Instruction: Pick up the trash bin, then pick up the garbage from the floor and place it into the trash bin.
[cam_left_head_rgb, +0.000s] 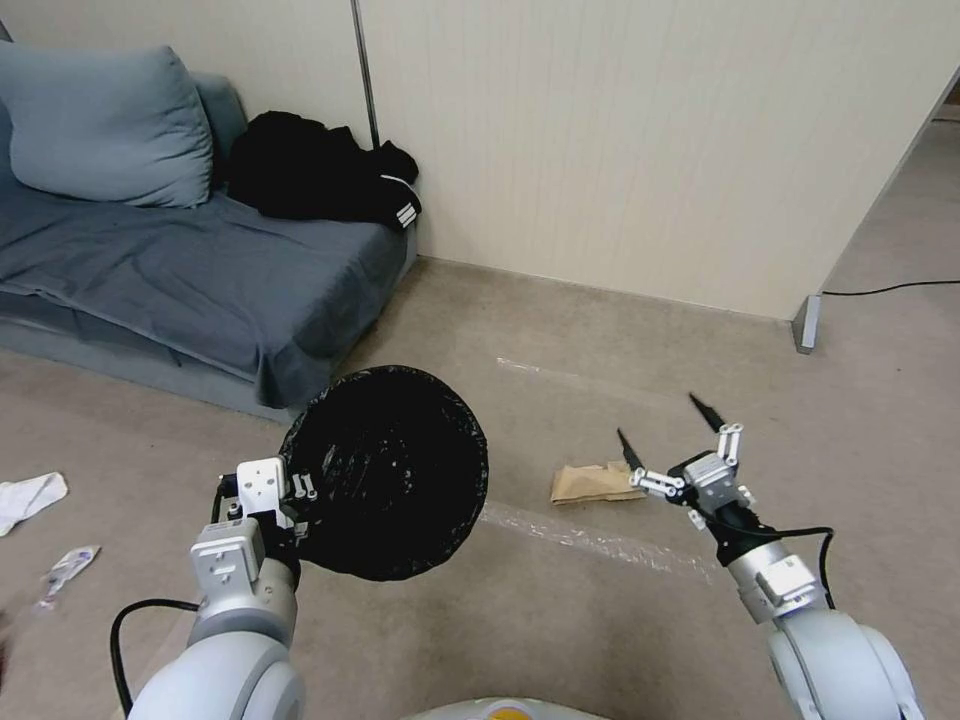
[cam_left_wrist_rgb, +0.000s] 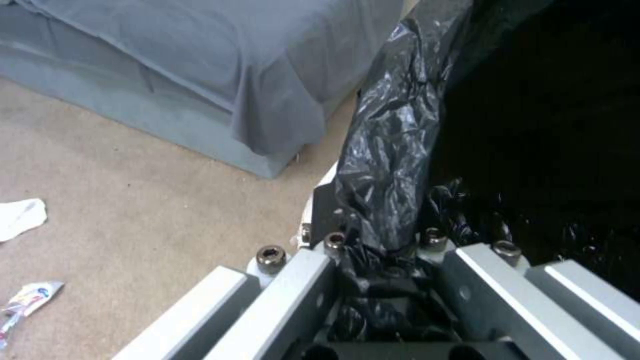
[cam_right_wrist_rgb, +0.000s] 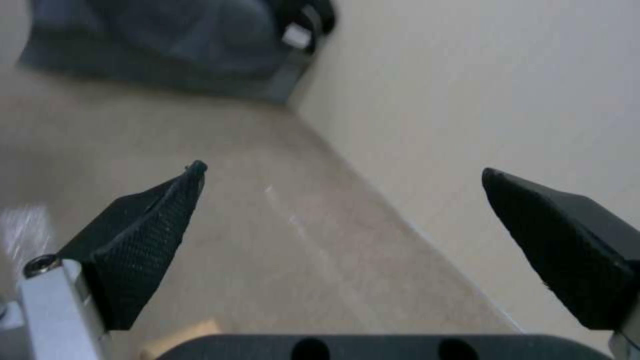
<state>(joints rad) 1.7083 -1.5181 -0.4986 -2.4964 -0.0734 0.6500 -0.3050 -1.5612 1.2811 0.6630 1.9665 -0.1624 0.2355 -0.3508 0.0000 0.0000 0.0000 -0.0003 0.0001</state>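
My left gripper (cam_left_head_rgb: 300, 490) is shut on the rim of the trash bin (cam_left_head_rgb: 395, 470) and holds it off the floor, its black-lined mouth tilted toward me. In the left wrist view the bin's black bag (cam_left_wrist_rgb: 387, 165) is pinched between the fingers. A crumpled brown paper bag (cam_left_head_rgb: 592, 483) lies on the carpet just left of my right gripper (cam_left_head_rgb: 662, 430), which hovers open above the floor with nothing between its black fingertips (cam_right_wrist_rgb: 153, 235). More garbage lies at far left: a white tissue (cam_left_head_rgb: 30, 497) and a coloured wrapper (cam_left_head_rgb: 68, 568).
A grey sofa (cam_left_head_rgb: 180, 270) with a cushion and black clothes (cam_left_head_rgb: 320, 170) stands at the back left. A beige wall (cam_left_head_rgb: 650, 150) runs behind, with a partition foot (cam_left_head_rgb: 806, 322) and a black cable at right. Pale tape lines (cam_left_head_rgb: 590, 540) cross the carpet.
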